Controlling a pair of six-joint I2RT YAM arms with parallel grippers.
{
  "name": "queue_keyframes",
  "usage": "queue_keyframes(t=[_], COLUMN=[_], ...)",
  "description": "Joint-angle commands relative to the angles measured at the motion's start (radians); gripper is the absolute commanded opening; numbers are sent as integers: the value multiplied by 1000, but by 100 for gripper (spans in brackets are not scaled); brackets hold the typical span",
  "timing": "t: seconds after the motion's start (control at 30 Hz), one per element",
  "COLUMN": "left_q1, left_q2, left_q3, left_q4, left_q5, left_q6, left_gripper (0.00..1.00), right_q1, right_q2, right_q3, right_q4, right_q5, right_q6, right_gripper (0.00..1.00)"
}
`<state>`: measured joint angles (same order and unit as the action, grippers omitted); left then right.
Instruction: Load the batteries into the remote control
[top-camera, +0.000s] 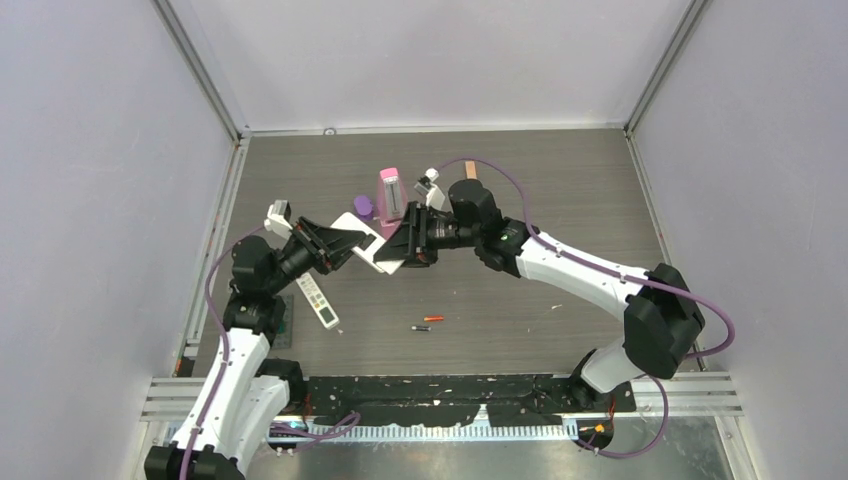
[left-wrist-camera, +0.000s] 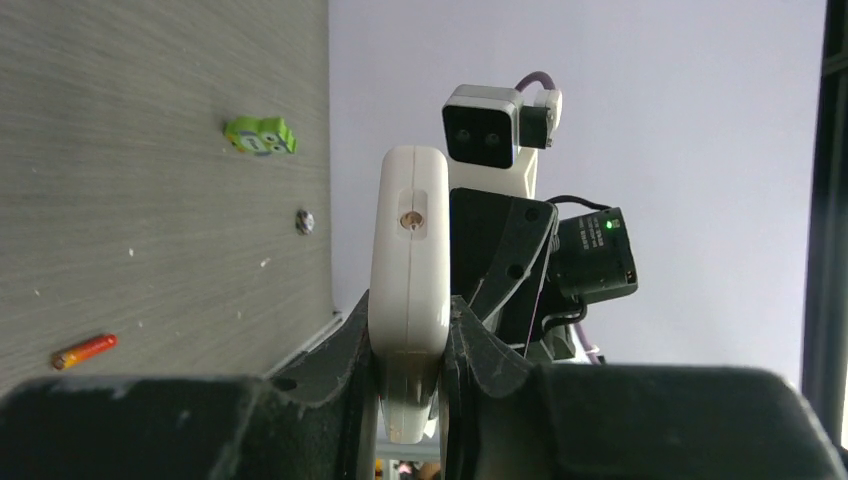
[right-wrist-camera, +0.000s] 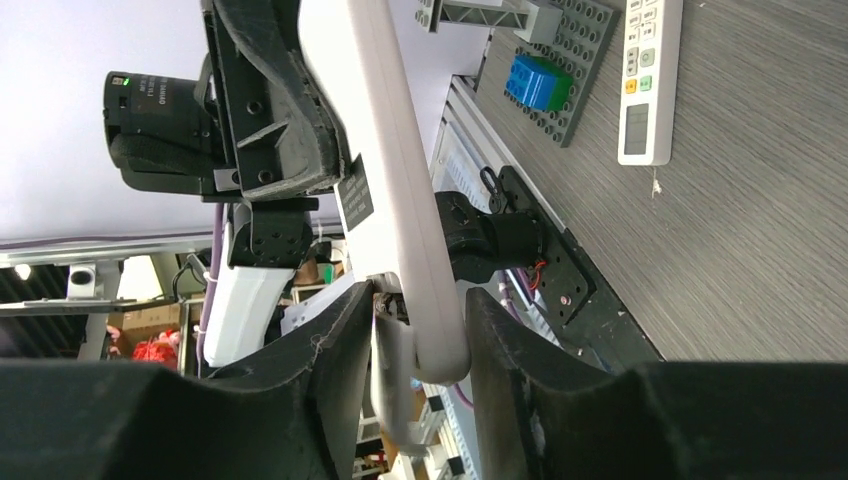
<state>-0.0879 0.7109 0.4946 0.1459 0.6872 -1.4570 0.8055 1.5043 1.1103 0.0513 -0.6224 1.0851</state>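
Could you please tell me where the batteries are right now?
In the top view, the batteries lie on the table near its middle, right of the flat remote and below the held remote.

Overhead view, wrist close-ups (common remote (left-wrist-camera: 410, 270))

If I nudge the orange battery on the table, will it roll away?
Likely yes: the orange battery is a thin cylinder lying on its side on the flat table, so a sideways push should roll it. It looks tiny, probably light, and may slip when pinched.
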Motion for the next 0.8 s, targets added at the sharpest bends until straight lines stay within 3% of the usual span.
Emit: queue_keyframes(t=[0.0, 0.4, 0.77], left_q1=[-28, -27, -27], left_q2=[-27, -68, -92], left_q3=[-35, -108, -171], left_q4=[147, 132, 156], left_q5=[115, 9, -72], left_q6=[-178, -223, -248], left_gripper=[0, 0, 0], right_q1=[14, 14, 6], right_q2=[21, -54, -106], right_q3=[-33, -80, -91], right_q4=[80, 92, 56], right_q5=[79, 153, 216], right_q6=[59, 137, 161], right_gripper=[46, 56, 58])
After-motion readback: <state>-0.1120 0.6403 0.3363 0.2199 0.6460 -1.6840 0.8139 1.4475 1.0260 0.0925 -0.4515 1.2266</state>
